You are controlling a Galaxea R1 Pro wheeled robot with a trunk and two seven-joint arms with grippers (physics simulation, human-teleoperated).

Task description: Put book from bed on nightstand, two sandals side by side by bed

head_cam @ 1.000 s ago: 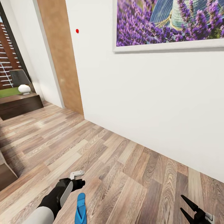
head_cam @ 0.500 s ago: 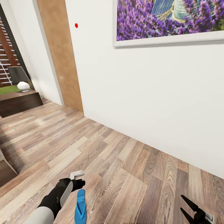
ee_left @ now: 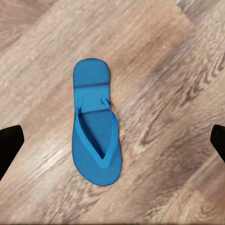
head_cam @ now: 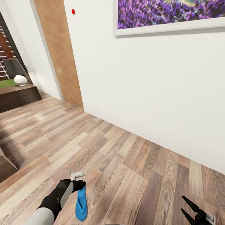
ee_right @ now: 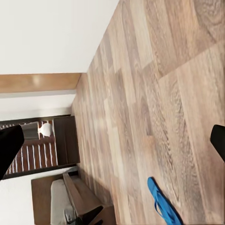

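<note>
Lying flat on the wood-plank floor [head_cam: 125,175], a blue sandal [head_cam: 81,203] sits at about seven o'clock in the head view, strap side up and touching nothing. The left gripper [ee_left: 112,140] hangs directly over it — the wrist view shows its two dark fingertips [ee_left: 9,145] spread wide to either side of the sandal, grasping nothing. The right gripper [head_cam: 188,208] is low at five o'clock, well apart from the sandal, its two black fingers parted and empty. A white wall [head_cam: 150,93] runs from twelve to three o'clock with a framed lavender picture [head_cam: 170,14]; beside it stands a light wooden door panel [head_cam: 57,56]. A dark low cabinet [head_cam: 18,97] carrying a white rounded object [head_cam: 20,80] lies at ten o'clock.
</note>
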